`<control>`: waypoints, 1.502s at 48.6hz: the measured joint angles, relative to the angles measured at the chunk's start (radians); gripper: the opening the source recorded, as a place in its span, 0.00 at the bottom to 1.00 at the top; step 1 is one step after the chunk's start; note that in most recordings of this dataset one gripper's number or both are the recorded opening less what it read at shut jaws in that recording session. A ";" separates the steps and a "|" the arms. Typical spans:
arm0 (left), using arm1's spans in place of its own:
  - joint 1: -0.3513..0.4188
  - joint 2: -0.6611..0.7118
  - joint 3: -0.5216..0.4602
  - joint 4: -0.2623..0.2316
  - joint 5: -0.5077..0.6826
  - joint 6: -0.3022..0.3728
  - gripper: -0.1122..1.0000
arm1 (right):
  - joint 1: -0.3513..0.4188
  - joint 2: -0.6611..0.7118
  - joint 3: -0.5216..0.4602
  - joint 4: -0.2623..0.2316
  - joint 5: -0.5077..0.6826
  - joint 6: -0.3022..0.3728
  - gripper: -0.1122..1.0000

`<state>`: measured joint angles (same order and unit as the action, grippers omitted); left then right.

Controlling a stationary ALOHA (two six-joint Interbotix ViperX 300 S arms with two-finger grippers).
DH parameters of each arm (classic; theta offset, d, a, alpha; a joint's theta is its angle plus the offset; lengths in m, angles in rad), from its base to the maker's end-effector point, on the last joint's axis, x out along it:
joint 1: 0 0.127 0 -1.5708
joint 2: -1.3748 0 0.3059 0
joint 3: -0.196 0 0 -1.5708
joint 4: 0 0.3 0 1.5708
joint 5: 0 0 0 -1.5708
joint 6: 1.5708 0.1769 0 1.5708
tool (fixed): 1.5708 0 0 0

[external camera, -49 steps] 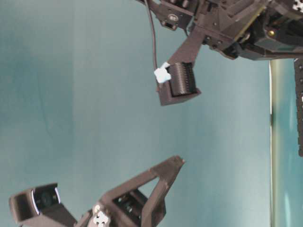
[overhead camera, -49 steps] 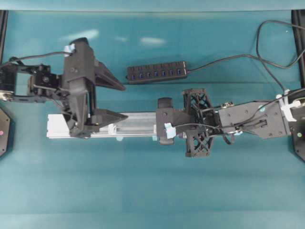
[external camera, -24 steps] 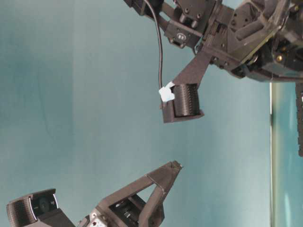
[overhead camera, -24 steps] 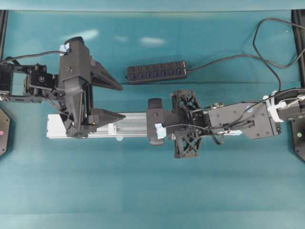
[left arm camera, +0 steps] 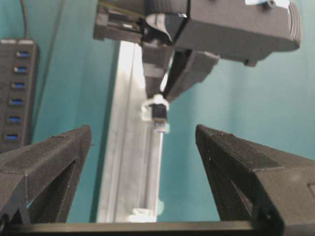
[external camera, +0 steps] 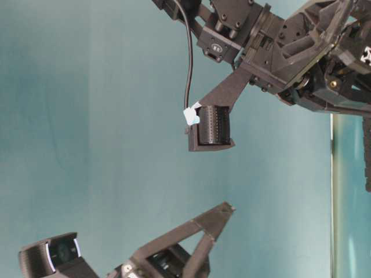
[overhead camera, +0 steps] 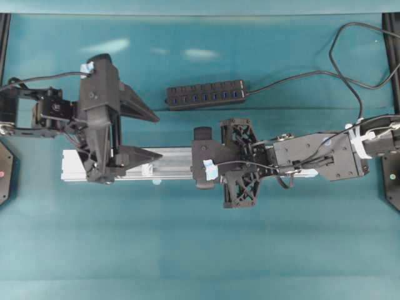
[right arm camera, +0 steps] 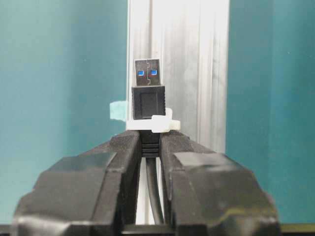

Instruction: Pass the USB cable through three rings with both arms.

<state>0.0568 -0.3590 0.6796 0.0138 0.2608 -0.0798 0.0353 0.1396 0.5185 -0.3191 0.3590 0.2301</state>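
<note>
On the left we have the left gripper [overhead camera: 139, 132] poised over the near end of the silver rail [overhead camera: 175, 164], jaws spread as wide as they go and holding nothing; one finger [overhead camera: 139, 154] lies over the rail close to a white ring [overhead camera: 148, 169], the other [overhead camera: 139, 111] hangs over bare mat toward the black hub [overhead camera: 205, 95]. From its own camera we look down the rail between both fingers and see the plug [left arm camera: 159, 116] of the USB cable [external camera: 187, 58] coming toward us, poked through another ring [left arm camera: 149, 103].

We judge the step in hand to be feeding the plug along the rail for a handover. To do it well, we should keep the plug level and in line with the rail, so its metal tip meets the next loop squarely, and advance slowly so the cable does not snag. The left fingers should wait, then close on the plug body, not the tip, and only then should the right let go.

Further right, over the middle of the rail, the right gripper [right arm camera: 149, 147] is clamped tight on the cable just behind the plug, the black body and blue-cored tip jutting out past the pads [right arm camera: 125, 147]. A white ring [right arm camera: 160, 123] sits around the plug's base; whether it is touching there we cannot tell. The cable trails back along the right arm [overhead camera: 312, 157]
</note>
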 measured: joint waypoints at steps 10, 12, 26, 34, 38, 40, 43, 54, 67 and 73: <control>-0.006 0.049 0.000 0.000 -0.002 0.000 0.94 | -0.005 -0.002 0.005 0.009 -0.005 0.000 0.05; -0.011 0.063 0.000 0.000 -0.005 0.005 0.94 | -0.005 -0.002 0.006 0.011 -0.005 0.000 0.05; -0.034 0.204 0.011 0.000 -0.170 0.005 0.94 | -0.005 -0.009 0.026 0.014 -0.029 0.026 0.05; -0.038 0.281 0.014 0.000 -0.272 0.005 0.94 | -0.008 -0.015 0.046 0.014 -0.067 0.032 0.05; -0.037 0.314 0.015 -0.002 -0.290 0.005 0.94 | -0.012 -0.021 0.057 0.014 -0.087 0.060 0.05; -0.037 0.331 0.014 0.000 -0.296 0.005 0.94 | -0.015 -0.023 0.060 0.014 -0.100 0.074 0.05; -0.037 0.357 0.014 0.000 -0.301 0.002 0.94 | -0.021 -0.028 0.071 0.014 -0.124 0.095 0.05; -0.037 0.423 0.006 -0.002 -0.334 -0.003 0.94 | -0.031 -0.038 0.100 0.014 -0.199 0.104 0.05; -0.031 0.457 -0.015 0.000 -0.351 -0.003 0.94 | -0.031 -0.040 0.101 0.014 -0.206 0.106 0.05; -0.017 0.465 -0.021 0.000 -0.360 -0.003 0.94 | -0.031 -0.040 0.101 0.014 -0.206 0.106 0.04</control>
<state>0.0399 0.1058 0.6581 0.0138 -0.0997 -0.0828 0.0046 0.0997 0.6197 -0.3053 0.1534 0.3359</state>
